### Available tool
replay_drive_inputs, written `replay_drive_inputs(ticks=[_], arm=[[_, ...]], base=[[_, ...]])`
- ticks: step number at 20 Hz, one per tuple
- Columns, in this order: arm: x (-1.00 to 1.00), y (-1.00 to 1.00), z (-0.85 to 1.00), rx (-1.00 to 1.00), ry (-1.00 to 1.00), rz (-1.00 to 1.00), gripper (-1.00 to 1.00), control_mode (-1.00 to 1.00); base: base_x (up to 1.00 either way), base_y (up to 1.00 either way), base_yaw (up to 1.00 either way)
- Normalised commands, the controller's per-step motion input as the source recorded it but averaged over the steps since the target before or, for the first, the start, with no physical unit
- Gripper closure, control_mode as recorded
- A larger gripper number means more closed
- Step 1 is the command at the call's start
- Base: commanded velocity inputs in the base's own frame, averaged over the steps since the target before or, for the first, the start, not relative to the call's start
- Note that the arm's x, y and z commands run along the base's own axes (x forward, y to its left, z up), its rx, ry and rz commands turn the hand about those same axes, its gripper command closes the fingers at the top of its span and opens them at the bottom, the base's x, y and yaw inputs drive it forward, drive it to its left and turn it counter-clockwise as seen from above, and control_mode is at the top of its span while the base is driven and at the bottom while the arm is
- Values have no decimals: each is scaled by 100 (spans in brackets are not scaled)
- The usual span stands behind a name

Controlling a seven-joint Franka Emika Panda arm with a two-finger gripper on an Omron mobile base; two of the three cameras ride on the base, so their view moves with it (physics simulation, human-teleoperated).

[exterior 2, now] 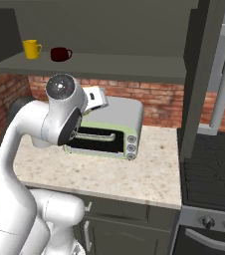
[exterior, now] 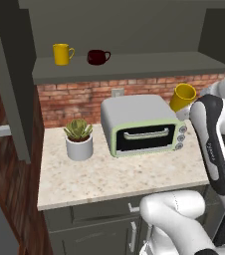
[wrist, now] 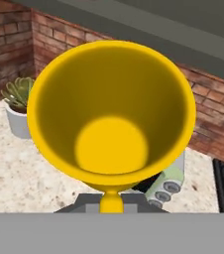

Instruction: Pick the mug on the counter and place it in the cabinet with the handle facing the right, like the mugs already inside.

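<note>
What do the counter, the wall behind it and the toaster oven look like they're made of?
Counter: beige speckled stone, probably granite or a composite, with a dull finish and a pale edge. Wall: red brick with pale mortar lines, rough and matte. Toaster oven: smooth grey shell, likely painted metal, with a pale green front, dark glass-like door and silver knobs. Everything is rendered, so these are looks only.

Red brick backsplash (exterior: 79, 99) seen behind worktop; pale wall outlet (exterior: 117, 92) set into brick. Grey toaster oven (exterior: 142, 124) with pale green front and three knobs positioned right of the door. Potted succulent (exterior: 78, 139) in white pot placed left of oven, apart from it. Dark drawer fronts (exterior 2: 119, 211) with silver pulls fitted below. Black stovetop (exterior 2: 211, 164) located to right, knobs on front edge. Even, diffuse lighting observed.
</note>
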Motion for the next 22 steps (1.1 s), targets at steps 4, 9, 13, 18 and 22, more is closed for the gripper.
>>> replay_drive_inputs(ticks=[4, 9, 13, 18, 22], arm=[[4, 3, 29, 1, 0, 7, 100, -100], [10, 0, 31, 3, 0, 5, 100, -100], [17, 0, 31, 5, -1, 4, 100, -100], [27, 0, 20, 5, 0, 4, 100, -100], [36, 0, 5, 7, 0, 0, 100, -100]], base=[[0, 0, 0], [0, 0, 0], [0, 0, 0], [0, 0, 0], [0, 0, 0]])
